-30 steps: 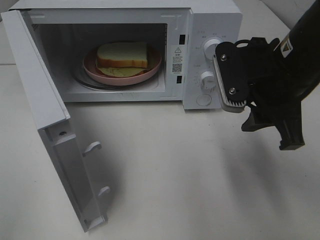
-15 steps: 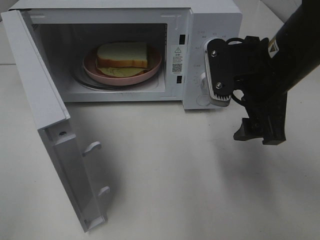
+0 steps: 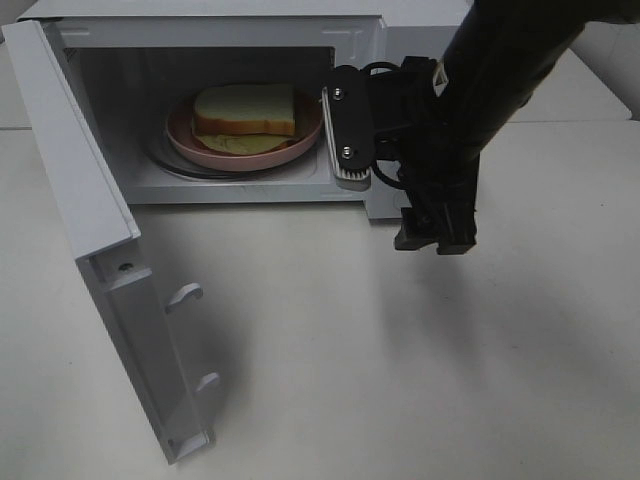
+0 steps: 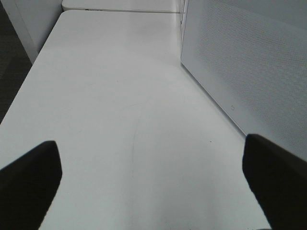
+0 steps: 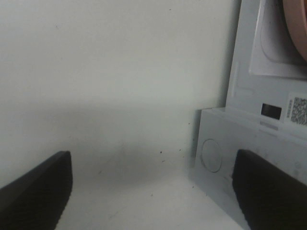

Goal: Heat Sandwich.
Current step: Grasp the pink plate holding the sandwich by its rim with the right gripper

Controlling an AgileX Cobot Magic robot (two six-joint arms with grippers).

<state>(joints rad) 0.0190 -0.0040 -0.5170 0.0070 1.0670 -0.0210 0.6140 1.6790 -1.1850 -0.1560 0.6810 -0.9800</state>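
Note:
The sandwich [image 3: 245, 108], white bread over a pale yellow-green layer, lies on a round pink plate [image 3: 186, 146] inside the open microwave [image 3: 410, 40]. My right gripper [image 3: 390, 185] hangs in front of the control panel at the right edge of the cavity, turned on its side. It is open and holds nothing, and one white-padded finger [image 3: 347, 140] stands just right of the plate. In the right wrist view the right gripper [image 5: 153, 191] faces the table and the microwave's lower front, with the plate's rim [image 5: 295, 19] at the edge. My left gripper [image 4: 153, 187] is open over bare table.
The microwave door [image 3: 75, 190] swings wide open toward the front left, with its latch hooks [image 3: 185, 295] showing. The black right arm [image 3: 500, 70] hides the dials. In the left wrist view a grey perforated panel [image 4: 249, 72] stands beside the left gripper. White table [image 3: 400, 380] lies in front.
The right arm has swung left, from the dials on the control panel to the right edge of the cavity opening. The sandwich, plate and door have not moved.

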